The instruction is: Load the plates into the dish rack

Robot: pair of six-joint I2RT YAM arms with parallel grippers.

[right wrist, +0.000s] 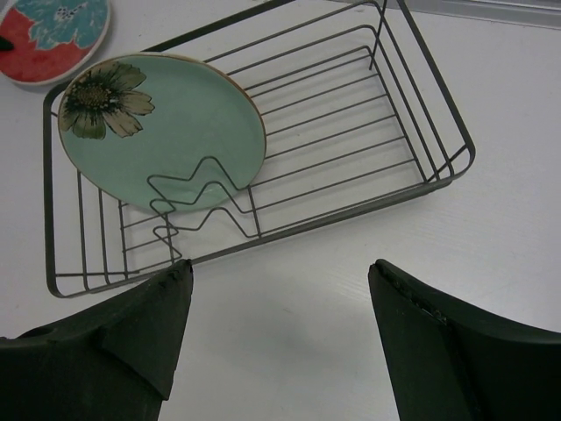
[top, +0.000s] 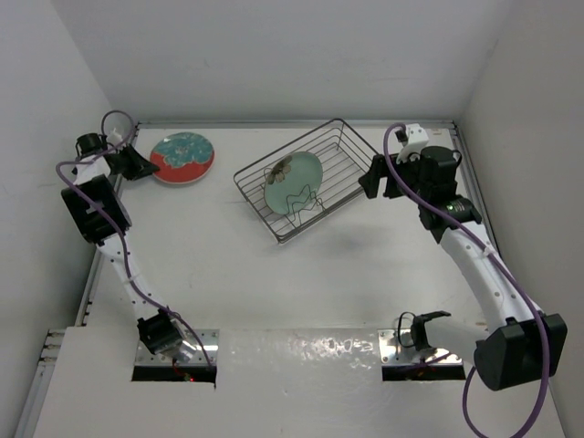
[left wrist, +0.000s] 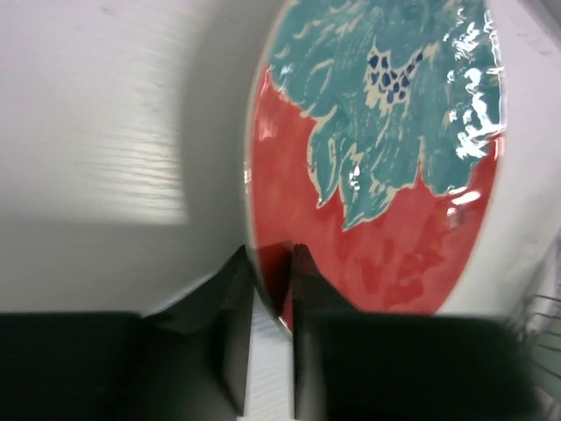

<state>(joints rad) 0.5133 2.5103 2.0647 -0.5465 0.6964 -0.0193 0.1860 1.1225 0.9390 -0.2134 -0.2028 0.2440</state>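
Observation:
The red-rimmed plate (top: pixel 182 157) with a teal-and-white centre lies on the table at the far left. My left gripper (top: pixel 144 167) is at its left edge. In the left wrist view the two fingers stand close together on either side of the plate's (left wrist: pixel 386 175) rim, and the left gripper (left wrist: pixel 267 250) is shut on it. The mint-green plate (top: pixel 294 181) leans among the wavy dividers in the dish rack (top: pixel 339 121). My right gripper (top: pixel 372 178) is open and empty just off the rack's right end. In the right wrist view it (right wrist: pixel 280 267) hovers over bare table before the rack (right wrist: pixel 321 222) and mint plate (right wrist: pixel 162 132).
White walls close in the table at the back and on both sides. The rack sits askew in the middle back. The red plate also shows in the right wrist view (right wrist: pixel 48 35) at the top left corner.

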